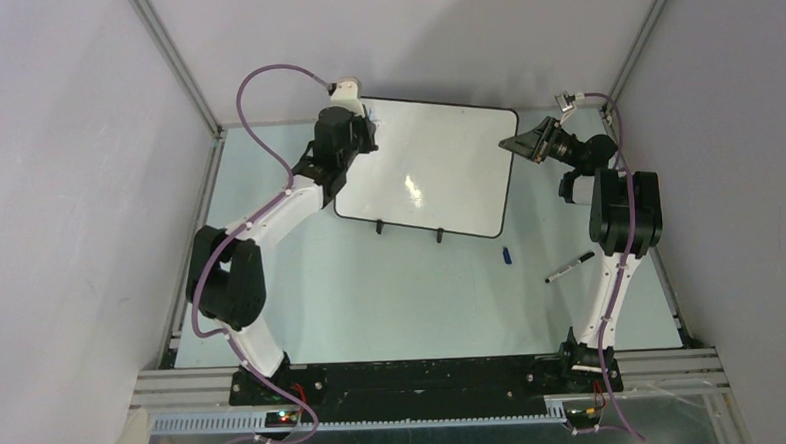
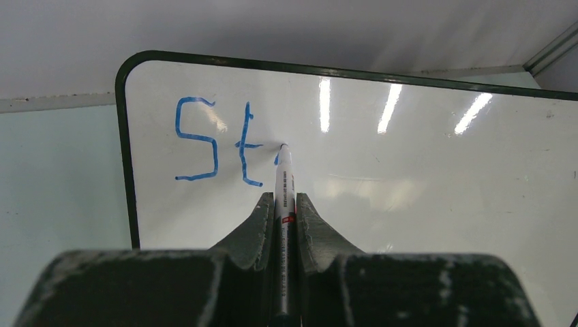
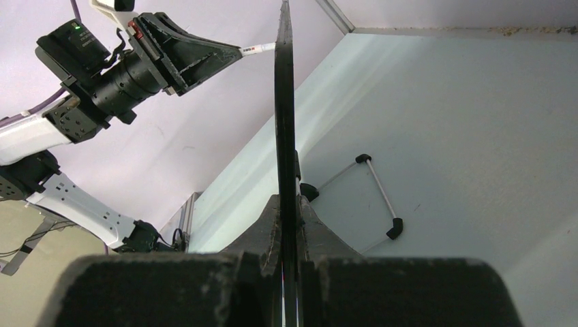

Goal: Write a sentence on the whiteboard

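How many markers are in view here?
2. One marker is clamped in the left gripper, its tip on the whiteboard. A second marker lies loose on the table, right of a blue cap. The whiteboard could hide more.

Jaws clamped on white marker [image 2: 284, 182], tip touching glossy whiteboard [image 2: 422, 177], just right of blue "St" [image 2: 217, 142]
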Controlling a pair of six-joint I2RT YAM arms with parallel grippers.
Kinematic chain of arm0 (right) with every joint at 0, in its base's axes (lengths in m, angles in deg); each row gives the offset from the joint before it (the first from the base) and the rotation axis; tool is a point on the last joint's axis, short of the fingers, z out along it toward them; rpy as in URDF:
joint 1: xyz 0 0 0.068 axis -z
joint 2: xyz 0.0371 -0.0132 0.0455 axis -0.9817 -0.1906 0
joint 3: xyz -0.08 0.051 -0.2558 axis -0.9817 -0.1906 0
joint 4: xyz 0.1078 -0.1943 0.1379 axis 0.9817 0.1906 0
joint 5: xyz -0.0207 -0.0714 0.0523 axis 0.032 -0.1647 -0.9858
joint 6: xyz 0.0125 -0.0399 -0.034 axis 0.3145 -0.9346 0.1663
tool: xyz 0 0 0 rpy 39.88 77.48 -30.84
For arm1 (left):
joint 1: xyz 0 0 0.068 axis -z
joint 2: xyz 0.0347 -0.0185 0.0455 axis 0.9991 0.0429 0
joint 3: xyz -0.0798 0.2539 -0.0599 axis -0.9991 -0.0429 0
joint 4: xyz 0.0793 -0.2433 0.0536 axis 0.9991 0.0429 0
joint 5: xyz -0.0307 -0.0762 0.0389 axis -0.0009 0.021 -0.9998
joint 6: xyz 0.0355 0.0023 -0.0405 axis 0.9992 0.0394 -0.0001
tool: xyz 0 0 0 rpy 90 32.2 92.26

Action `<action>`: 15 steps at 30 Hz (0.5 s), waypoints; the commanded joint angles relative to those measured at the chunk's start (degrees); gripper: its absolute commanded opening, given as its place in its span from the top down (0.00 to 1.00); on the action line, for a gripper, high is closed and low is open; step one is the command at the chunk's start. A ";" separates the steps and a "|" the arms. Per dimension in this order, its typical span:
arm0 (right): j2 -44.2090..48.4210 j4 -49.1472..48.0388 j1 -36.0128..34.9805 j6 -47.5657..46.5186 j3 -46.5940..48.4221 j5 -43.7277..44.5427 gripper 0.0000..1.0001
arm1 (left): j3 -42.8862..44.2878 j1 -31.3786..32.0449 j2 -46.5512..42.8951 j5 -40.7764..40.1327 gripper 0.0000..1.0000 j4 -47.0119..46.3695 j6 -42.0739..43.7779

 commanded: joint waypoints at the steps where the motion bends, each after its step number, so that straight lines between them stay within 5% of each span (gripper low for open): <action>1: 3.93 -2.07 0.57 2.24 0.10 -0.03 1.00 | -0.63 0.61 -1.52 0.85 1.00 -1.06 0.96; 15: 4.04 -2.03 0.57 2.38 0.13 -0.16 1.00 | -3.05 1.33 -2.97 -0.07 1.00 -0.34 0.65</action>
